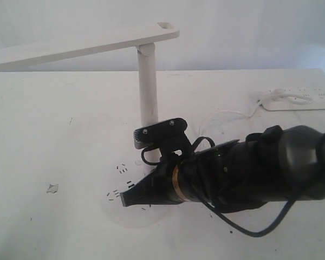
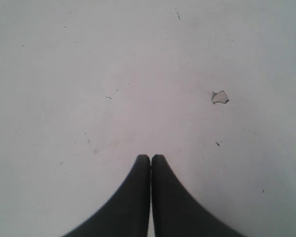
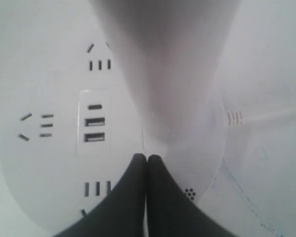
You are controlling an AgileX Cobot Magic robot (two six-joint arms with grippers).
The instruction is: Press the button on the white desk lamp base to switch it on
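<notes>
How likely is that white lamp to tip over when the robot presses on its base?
Probably not: the white desk lamp base is a broad flat disc, so a downward press should sit steady. The long arm overhangs one side of the slim post, so a sideways shove might rock it.

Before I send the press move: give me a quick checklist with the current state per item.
1. Right claw shut for poking: ok, fingers together.
2. Right claw above the white desk lamp base: ok.
3. Tip lined up on the button: cannot tell. No button outline shows, only a small dotted mark beside the claw.
4. Room from the lamp post: probably not ok. The post rises just beyond the tips.
5. Left claw out of the way: ok, shut over bare table.
</notes>
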